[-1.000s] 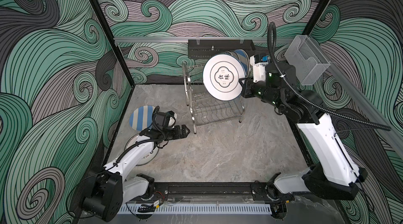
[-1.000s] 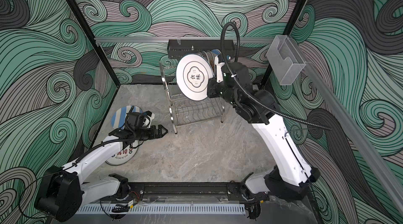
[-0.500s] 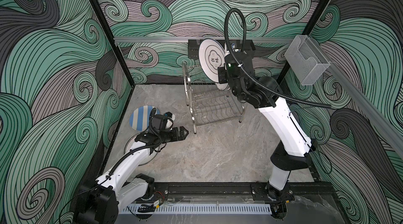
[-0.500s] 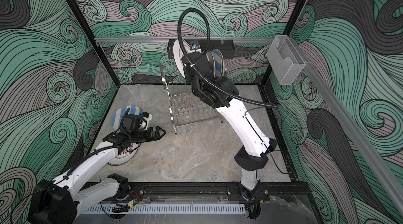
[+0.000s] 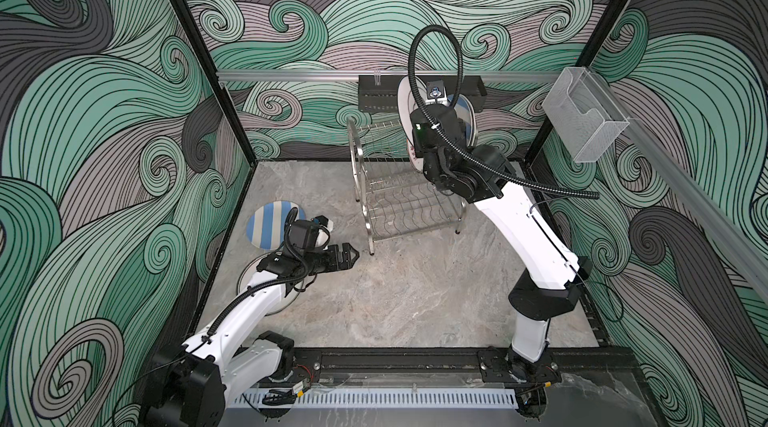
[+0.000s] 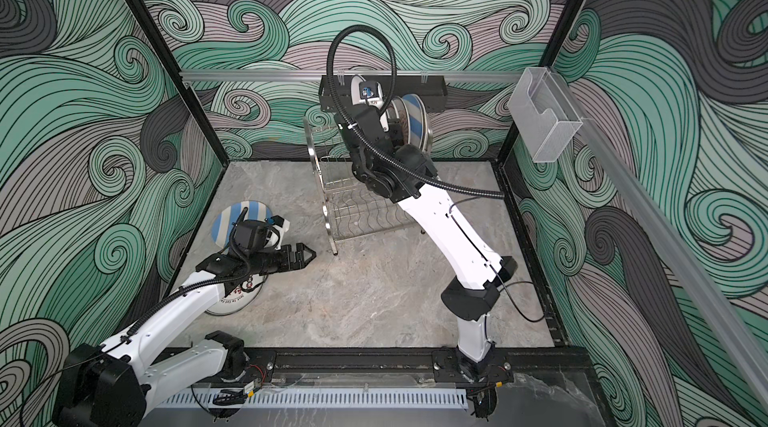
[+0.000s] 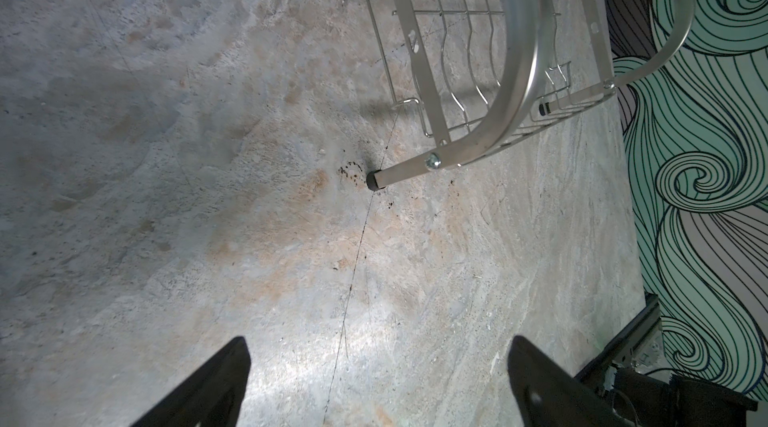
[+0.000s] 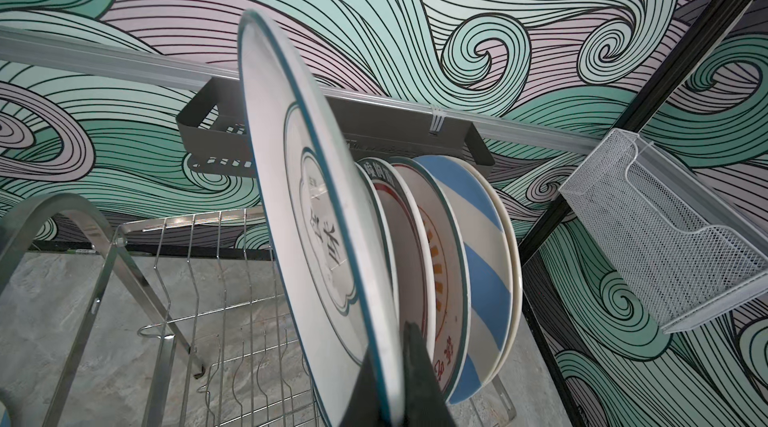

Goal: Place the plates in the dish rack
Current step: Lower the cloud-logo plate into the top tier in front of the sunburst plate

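In both top views, holds the lettered plate over the dish rack; in left wrist view, shows left pincer spread near that rack's foot; in right wrist view, clamps right pincer on its rim, may knock racked plates if lowered askew.

Grey marbled bench: the steel dish rack stands around 12 o'clock, a blue-striped plate lies flat at 9, and a white lettered plate sits close by at 8.
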